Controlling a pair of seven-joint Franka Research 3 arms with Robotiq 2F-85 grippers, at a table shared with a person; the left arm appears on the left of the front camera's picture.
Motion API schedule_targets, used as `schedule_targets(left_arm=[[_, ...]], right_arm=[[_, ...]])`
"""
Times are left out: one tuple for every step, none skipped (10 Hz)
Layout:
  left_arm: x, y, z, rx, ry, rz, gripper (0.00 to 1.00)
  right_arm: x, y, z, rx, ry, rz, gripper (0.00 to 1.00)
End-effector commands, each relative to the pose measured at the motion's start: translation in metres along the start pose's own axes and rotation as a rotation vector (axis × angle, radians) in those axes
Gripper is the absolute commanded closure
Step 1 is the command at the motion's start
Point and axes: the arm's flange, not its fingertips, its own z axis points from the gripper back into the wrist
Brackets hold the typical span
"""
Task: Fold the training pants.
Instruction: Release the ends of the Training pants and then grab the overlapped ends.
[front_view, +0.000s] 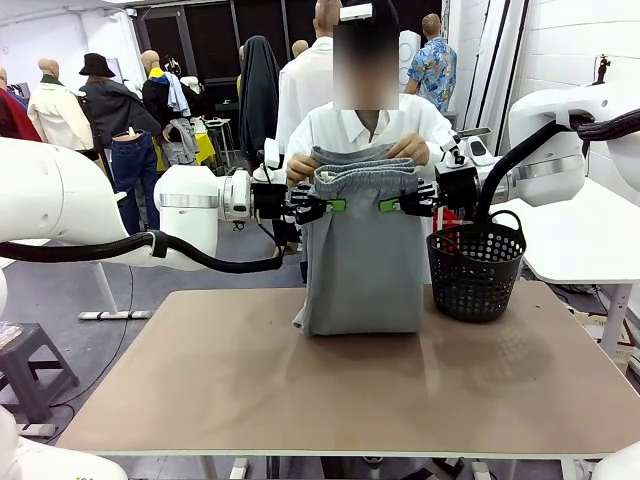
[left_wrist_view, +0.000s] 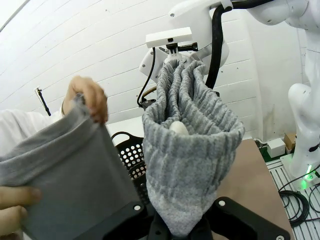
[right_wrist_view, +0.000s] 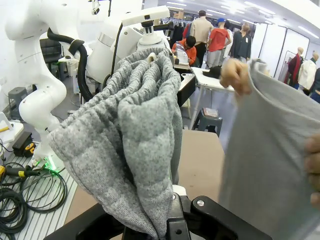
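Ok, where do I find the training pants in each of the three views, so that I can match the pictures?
Front view: the training pants hang in the middle, with the lower end on the table.
Left wrist view: the training pants show as a gathered waistband in the middle, with flat cloth at lower left.
Right wrist view: the training pants show as a waistband left of the middle, with flat cloth at right.
Shared landmark: the brown table.

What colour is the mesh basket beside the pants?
Black; the round perforated plastic basket shows best in the front view.
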Motion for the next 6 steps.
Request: schedule_targets(left_arm=[[0.0020,-0.0001,-0.0002,0.000,-0.003,0.006,1.00],[0.0020,-0.0001,-0.0002,0.000,-0.003,0.006,1.00],[0.0020,-0.0001,-0.0002,0.000,-0.003,0.006,1.00],[0.0020,-0.0001,-0.0002,0.000,-0.003,0.006,1.00],[0.0020,-0.0001,-0.0002,0.000,-0.003,0.006,1.00],[0.0020,-0.0001,-0.0002,0.000,-0.003,0.006,1.00]], right_arm=[[0.0016,0.0029,0.0009,0.005,-0.014,-0.002,1.00],[0.0016,0.0029,0.0009,0.005,-0.014,-0.002,1.00],[0.0016,0.0029,0.0009,0.005,-0.014,-0.002,1.00],[0.0016,0.0029,0.0009,0.005,-0.014,-0.002,1.00],[0.0016,0.0029,0.0009,0.005,-0.014,-0.002,1.00],[0.0016,0.0029,0.0009,0.005,-0.014,-0.002,1.00]])
